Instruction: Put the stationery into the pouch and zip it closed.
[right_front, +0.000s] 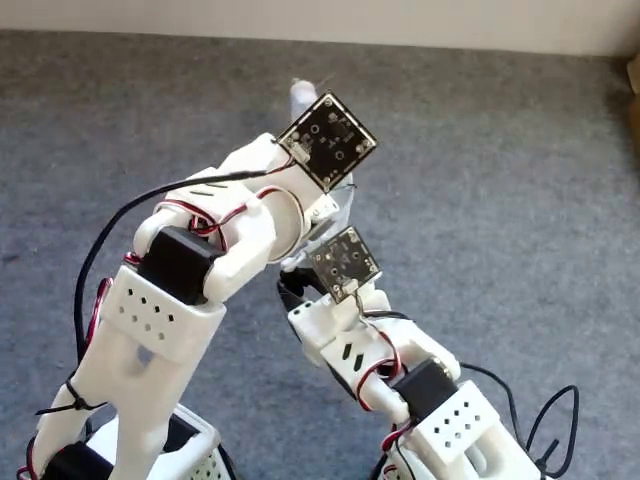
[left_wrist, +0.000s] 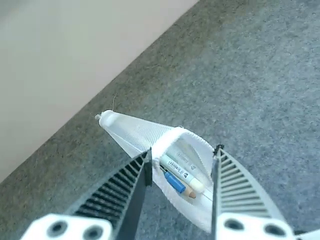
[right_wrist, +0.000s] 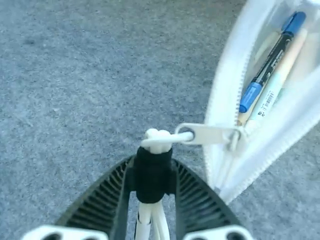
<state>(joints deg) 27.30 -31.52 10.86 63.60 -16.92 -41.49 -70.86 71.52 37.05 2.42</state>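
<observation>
We see a grey carpet (right_front: 520, 170) covering the whole work surface, with a pale wall (left_wrist: 55, 45) along its far edge. Over it the left arm (right_front: 200, 270) and the smaller-looking right arm (right_front: 385, 350) lean in towards one spot, their wrists close together. Between them is the translucent white pouch (left_wrist: 142, 132), whose closed tip points away from the left gripper (left_wrist: 183, 151) towards the wall. This gripper's jaws are spread wide, and the pouch's open mouth sits in the gap between them, with one jaw on each side of its rim. We cannot tell whether the jaws press on the fabric or only flank it. Inside the pouch, between the left jaws, lie a blue-capped marker (left_wrist: 174, 182) and a white pen (left_wrist: 183, 169) side by side, with a tan tip just beside them. From the right wrist the same pouch gapes just beyond and to one side of the jaw tips, its zip teeth unjoined. The zip pull tab (right_wrist: 206, 135) stretches from the slider back towards the right gripper (right_wrist: 152, 167). That gripper's jaws are narrow, clamped on a black bead (right_wrist: 152, 177) threaded on the pull's white cord, with a white knot (right_wrist: 157, 139) just past the jaw tips.
</observation>
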